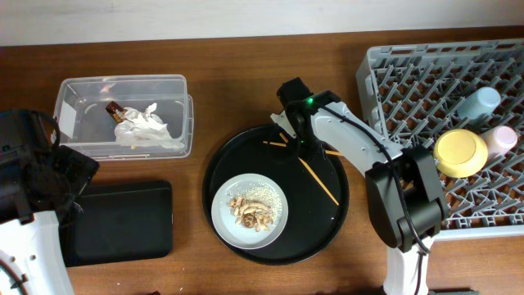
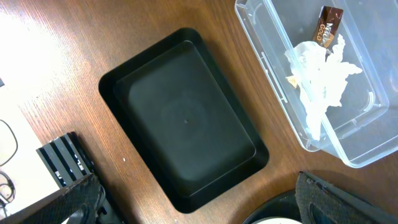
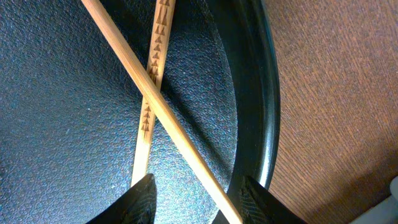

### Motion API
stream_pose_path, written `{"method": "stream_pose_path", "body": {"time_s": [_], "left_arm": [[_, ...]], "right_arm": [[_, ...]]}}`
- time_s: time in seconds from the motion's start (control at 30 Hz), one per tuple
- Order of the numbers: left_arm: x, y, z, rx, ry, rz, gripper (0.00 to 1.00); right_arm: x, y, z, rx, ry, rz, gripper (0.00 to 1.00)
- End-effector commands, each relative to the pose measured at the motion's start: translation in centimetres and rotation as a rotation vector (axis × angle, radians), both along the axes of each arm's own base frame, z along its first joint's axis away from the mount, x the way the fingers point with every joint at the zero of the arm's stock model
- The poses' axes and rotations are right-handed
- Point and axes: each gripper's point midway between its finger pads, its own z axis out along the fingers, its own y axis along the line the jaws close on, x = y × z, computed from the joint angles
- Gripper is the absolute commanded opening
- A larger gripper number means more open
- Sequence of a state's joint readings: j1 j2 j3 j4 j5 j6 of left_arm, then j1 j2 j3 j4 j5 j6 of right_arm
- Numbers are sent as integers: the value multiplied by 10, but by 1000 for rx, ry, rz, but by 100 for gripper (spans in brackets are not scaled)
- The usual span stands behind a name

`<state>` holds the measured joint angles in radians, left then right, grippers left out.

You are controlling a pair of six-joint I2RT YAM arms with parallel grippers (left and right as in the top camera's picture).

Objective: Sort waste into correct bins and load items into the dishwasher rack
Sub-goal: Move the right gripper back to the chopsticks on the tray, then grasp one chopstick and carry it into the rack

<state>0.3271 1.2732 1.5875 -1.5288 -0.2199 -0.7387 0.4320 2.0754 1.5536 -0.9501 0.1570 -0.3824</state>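
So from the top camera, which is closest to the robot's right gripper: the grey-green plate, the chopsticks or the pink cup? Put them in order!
1. Chopsticks: on the round black tray, right under the right gripper.
2. Plate: on the same tray, nearer the front and a bit left.
3. Pink cup: far off in the rack, by the right edge.

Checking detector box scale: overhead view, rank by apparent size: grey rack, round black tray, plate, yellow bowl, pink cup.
1. grey rack
2. round black tray
3. plate
4. yellow bowl
5. pink cup
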Motion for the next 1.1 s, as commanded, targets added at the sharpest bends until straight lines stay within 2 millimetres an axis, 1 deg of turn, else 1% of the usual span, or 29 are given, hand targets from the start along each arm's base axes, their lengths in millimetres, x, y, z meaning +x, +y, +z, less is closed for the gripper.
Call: {"method": "stream_pose_path", "body": {"time_s": [0.0,0.13,0.3,0.4,0.5,0.77,0.83,0.97,1.03,1.07], "left_arm": [[-3,1,1,3,-7,14,99],[-3,1,2,3,-8,15,99],[-3,1,2,3,-8,15,99],[-3,1,2,3,-7,14,99],[-3,1,2,3,-8,15,99],[-3,1,2,3,-7,15,99],[-3,1,2,3,-8,15,100],[-3,1,2,4,-8,14,99],[-3,1,2,3,-7,15,99],[-3,1,1,3,-8,15,99]], "right_arm": [[-2,0,-4,-21,10,31,45],[-3,-1,-6,-21,10,33,45],[-9,-3,-12,-29,29,33,45],[-17,-8,-23,-40,52,33,45],[-21,-9,-27,-43,60,33,43],[-26,-12,-26,-50,78,7,31],[-28,-13,-26,-53,86,0,25],[-31,-14,-25,-53,90,-42,17],[-33,-14,-25,-55,100,-44,9],[-34,-14,-24,-54,103,-55,8]]}}
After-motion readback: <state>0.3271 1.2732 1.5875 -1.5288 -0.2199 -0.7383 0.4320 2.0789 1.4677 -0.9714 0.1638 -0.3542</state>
